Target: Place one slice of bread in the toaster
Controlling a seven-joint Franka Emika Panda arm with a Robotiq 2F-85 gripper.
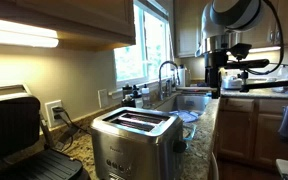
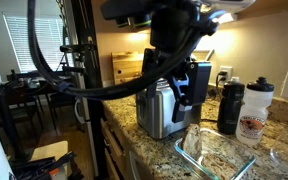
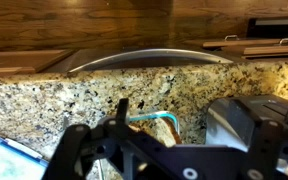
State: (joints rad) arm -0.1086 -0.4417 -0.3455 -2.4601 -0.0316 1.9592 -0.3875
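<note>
The brushed-steel toaster (image 1: 134, 135) stands on the granite counter, two top slots empty; it also shows behind the arm in an exterior view (image 2: 162, 112). My gripper (image 3: 174, 135) is open, fingers wide apart, hanging over a clear glass dish (image 3: 149, 116). A tan slice of bread (image 3: 164, 128) shows in the dish between the fingers; they do not touch it. In the exterior views the gripper (image 2: 189, 88) (image 1: 224, 65) is to the side of the toaster, above the dish (image 2: 219, 160). The bread is clear in one of those views.
A black hinged grill press (image 1: 19, 130) stands next to the toaster. A dark bottle (image 2: 230, 108) and a white bottle (image 2: 254, 110) stand by the wall. A sink with a faucet (image 1: 167, 75) lies beyond the toaster. Cutting boards (image 2: 127, 68) lean at the back.
</note>
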